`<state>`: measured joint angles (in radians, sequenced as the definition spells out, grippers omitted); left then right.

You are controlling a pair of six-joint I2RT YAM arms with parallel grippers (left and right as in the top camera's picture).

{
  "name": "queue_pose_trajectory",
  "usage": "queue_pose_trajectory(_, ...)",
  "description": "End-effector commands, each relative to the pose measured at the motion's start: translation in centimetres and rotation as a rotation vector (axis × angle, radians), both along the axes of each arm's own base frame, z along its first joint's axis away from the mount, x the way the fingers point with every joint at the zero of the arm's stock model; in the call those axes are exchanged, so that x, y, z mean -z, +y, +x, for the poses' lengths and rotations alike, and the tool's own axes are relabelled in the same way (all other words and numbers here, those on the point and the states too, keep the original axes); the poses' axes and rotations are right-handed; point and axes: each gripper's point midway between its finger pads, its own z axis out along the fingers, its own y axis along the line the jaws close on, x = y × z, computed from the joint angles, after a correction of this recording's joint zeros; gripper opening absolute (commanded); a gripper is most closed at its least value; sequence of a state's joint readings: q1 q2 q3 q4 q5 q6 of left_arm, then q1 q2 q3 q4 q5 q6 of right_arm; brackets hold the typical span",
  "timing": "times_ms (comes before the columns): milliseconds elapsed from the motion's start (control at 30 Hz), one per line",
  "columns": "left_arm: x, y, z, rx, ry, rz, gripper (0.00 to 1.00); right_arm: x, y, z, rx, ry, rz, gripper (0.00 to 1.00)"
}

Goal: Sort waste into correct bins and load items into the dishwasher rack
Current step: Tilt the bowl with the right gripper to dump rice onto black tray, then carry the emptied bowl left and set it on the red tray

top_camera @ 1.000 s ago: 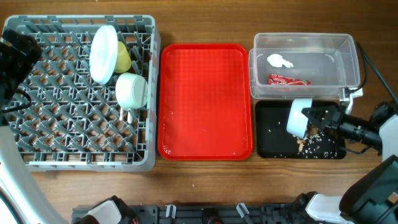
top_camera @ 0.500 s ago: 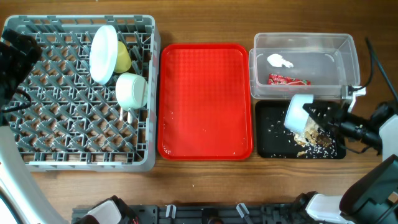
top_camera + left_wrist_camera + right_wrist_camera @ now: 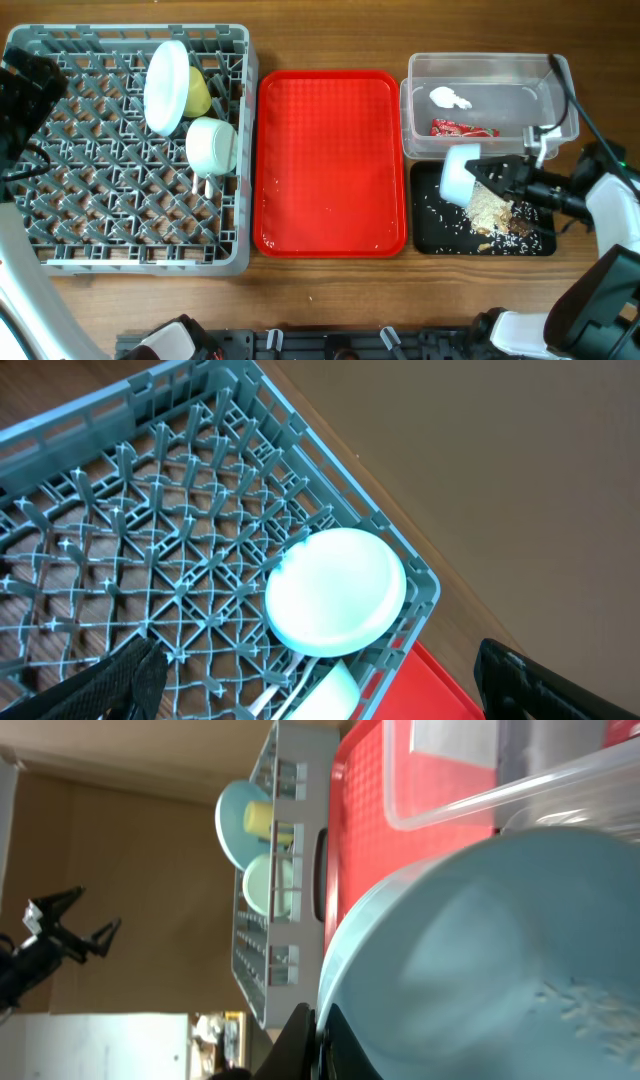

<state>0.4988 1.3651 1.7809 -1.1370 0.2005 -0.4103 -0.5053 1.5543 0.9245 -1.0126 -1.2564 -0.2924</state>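
The right end effector [image 3: 497, 181] grips a tipped bowl [image 3: 457, 172] above the black tray [image 3: 428, 232]. Rice [image 3: 490, 208] lies in that tray.

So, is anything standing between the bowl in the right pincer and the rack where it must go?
Only the red tray lies between the bowl, held by the right pincer over the black tray, and the rack. It is shallow, so a lifted bowl should pass above it; nothing else visible intervenes.
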Motion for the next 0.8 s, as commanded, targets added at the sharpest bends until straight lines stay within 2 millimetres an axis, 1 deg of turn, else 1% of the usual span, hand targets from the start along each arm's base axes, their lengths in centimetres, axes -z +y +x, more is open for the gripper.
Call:
queue_pose_trajectory(0, 0.2, 0.1, 0.1, -0.005, -0.001, -0.02, 1.0, -0.7, 1.7, -0.3, -0.039, 0.031, 0.066, 0.04)
queue_pose_trajectory(33, 0.2, 0.1, 0.1, -0.005, -0.001, -0.02, 1.0, -0.6, 1.7, 0.1, -0.051, -0.017, 0.042, 0.04)
queue_pose_trajectory(67, 0.2, 0.1, 0.1, -0.005, -0.001, -0.02, 1.0, -0.6, 1.5, 0.3, -0.014, 0.073, 0.084, 0.04)
queue_pose_trajectory(100, 0.2, 0.1, 0.1, -0.005, -0.001, -0.02, 1.0, -1.9, 2.0, 0.0, -0.027, 0.021, 0.14, 0.04)
queue_pose_trajectory(133, 0.2, 0.1, 0.1, -0.005, -0.001, -0.02, 1.0, -1.5, 2.0, -0.2, -0.031, 0.038, 0.12, 0.04)
queue_pose_trajectory(167, 0.2, 0.1, 0.1, -0.005, -0.001, -0.02, 1.0, -1.5, 2.2, -0.8, -0.03, 0.084, 0.138, 0.04)
queue_pose_trajectory(200, 0.2, 0.1, 0.1, -0.005, -0.001, -0.02, 1.0, -2.4, 2.3, -0.8, -0.042, 0.003, 0.155, 0.04)
queue_pose_trajectory(233, 0.2, 0.1, 0.1, -0.005, -0.001, -0.02, 1.0, -2.4, 2.1, -0.7, -0.017, 0.055, 0.185, 0.04)
queue_pose_trajectory(267, 0.2, 0.1, 0.1, -0.005, -0.001, -0.02, 1.0, -3.9, 1.9, -0.5, 0.016, 0.072, 0.292, 0.04)
queue_pose_trajectory(300, 0.2, 0.1, 0.1, -0.005, -0.001, -0.02, 1.0, -5.1, 1.6, -0.2, 0.035, 0.039, 0.356, 0.04)
queue_pose_trajectory(333, 0.2, 0.1, 0.1, -0.005, -0.001, -0.02, 1.0, -5.6, 1.0, 0.1, 0.048, -0.004, 0.372, 0.04)
queue_pose_trajectory(367, 0.2, 0.1, 0.1, -0.005, -0.001, -0.02, 1.0, -4.3, 0.1, 0.3, 0.08, 0.063, 0.326, 0.04)
queue_pose_trajectory(400, 0.2, 0.1, 0.2, -0.005, -0.001, -0.02, 1.0, -4.2, 0.0, 0.0, 0.082, 0.057, 0.31, 0.04)
queue_pose_trajectory(433, 0.2, 0.1, 0.1, -0.005, -0.001, -0.02, 1.0, -3.9, -0.1, 0.0, 0.073, 0.011, 0.268, 0.04)
queue_pose_trajectory(467, 0.2, 0.1, 0.1, -0.005, -0.001, -0.02, 1.0, -2.9, -0.3, -0.1, 0.079, 0.06, 0.232, 0.04)
queue_pose_trajectory(500, 0.2, 0.1, 0.1, -0.005, -0.001, -0.02, 1.0, -3.2, -0.4, -0.2, 0.091, 0.076, 0.256, 0.04)
queue_pose_trajectory(533, 0.2, 0.1, 0.1, -0.005, -0.001, -0.02, 1.0, -3.6, -0.6, 0.0, 0.091, 0.035, 0.266, 0.04)
queue_pose_trajectory(567, 0.2, 0.1, 0.1, -0.005, -0.001, -0.02, 1.0, -3.9, -0.5, 0.0, 0.101, 0.071, 0.303, 0.04)
queue_pose_trajectory(600, 0.2, 0.1, 0.1, -0.005, -0.001, -0.02, 1.0, -4.2, -0.5, 0.1, 0.099, 0.048, 0.308, 0.04)
queue_pose_trajectory(700, 0.2, 0.1, 0.1, -0.005, -0.001, -0.02, 1.0, -4.3, -0.3, -0.2, 0.102, 0.076, 0.33, 0.04)
queue_pose_trajectory(733, 0.2, 0.1, 0.1, -0.005, -0.001, -0.02, 1.0, -4.6, -0.4, -0.1, 0.099, 0.036, 0.329, 0.04)
queue_pose_trajectory(767, 0.2, 0.1, 0.2, -0.005, -0.001, -0.02, 1.0, -4.2, -0.4, -0.2, 0.105, 0.094, 0.33, 0.04)
